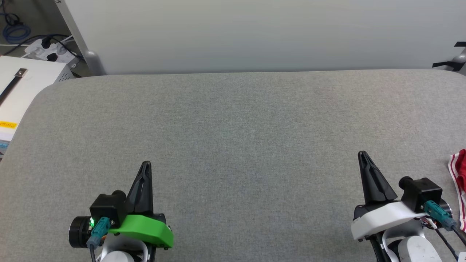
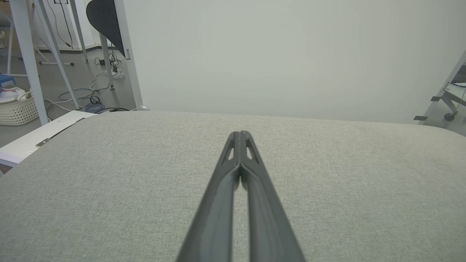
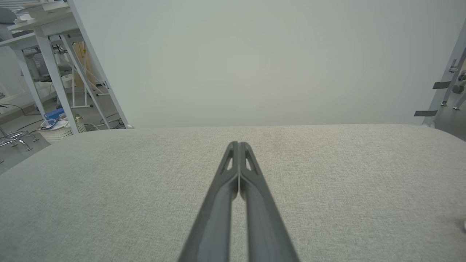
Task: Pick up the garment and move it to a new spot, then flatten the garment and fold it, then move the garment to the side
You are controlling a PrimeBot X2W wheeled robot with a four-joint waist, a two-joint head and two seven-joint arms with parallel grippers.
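Now L gripper (image 1: 146, 163), R gripper (image 1: 361, 153) clenched empty; garment (image 1: 461, 182) far right; label (image 1: 7, 124) illegible.

Grey fabric table (image 1: 233, 120) (garment (image 1: 460, 171) at right edge)

Left hand (image 1: 145, 163), right hand (image 1: 362, 153) closed.
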